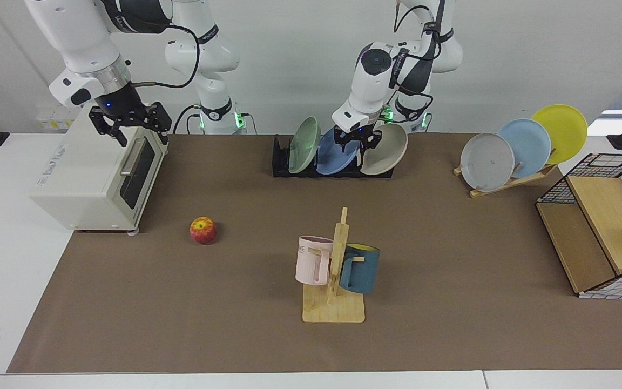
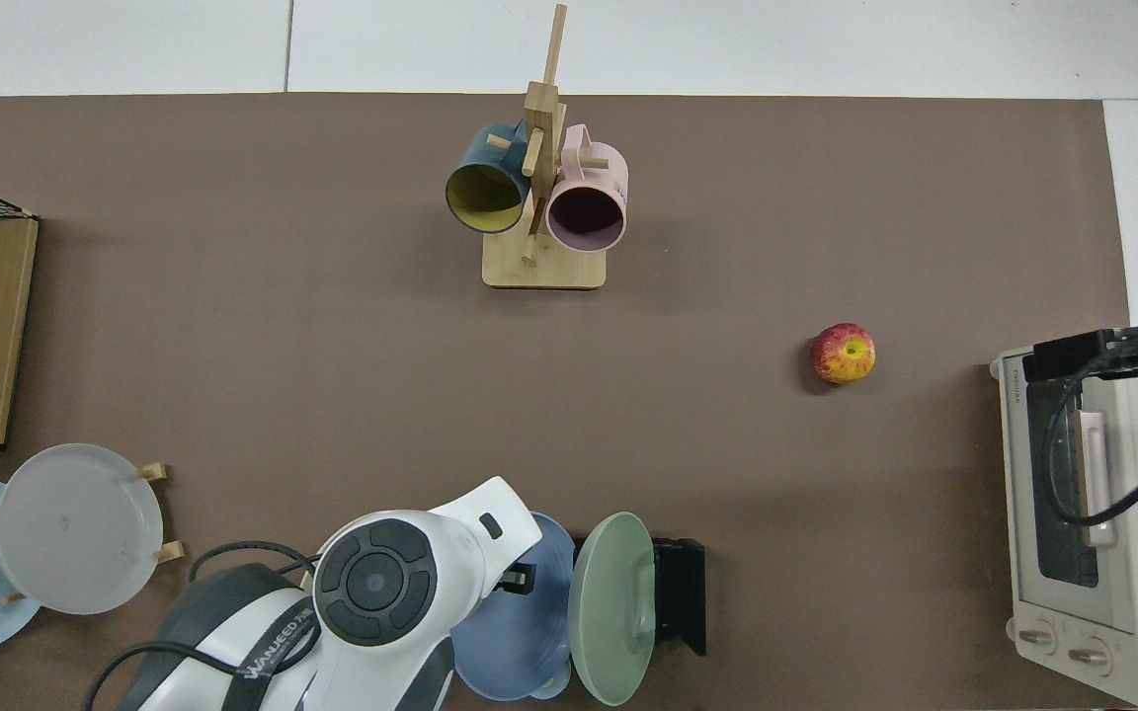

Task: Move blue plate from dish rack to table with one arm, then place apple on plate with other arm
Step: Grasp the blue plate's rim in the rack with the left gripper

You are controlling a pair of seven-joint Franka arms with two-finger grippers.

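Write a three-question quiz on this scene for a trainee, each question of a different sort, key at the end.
1. True or false: the apple lies on the blue plate.
2. Which gripper is at the dish rack? A) left gripper B) right gripper
3. Fill in: the right gripper hangs above the ____.

Key: 1. False; the apple lies on the table, and the plate stands in the rack between a green plate and a beige plate. 2. A. 3. Toaster oven.
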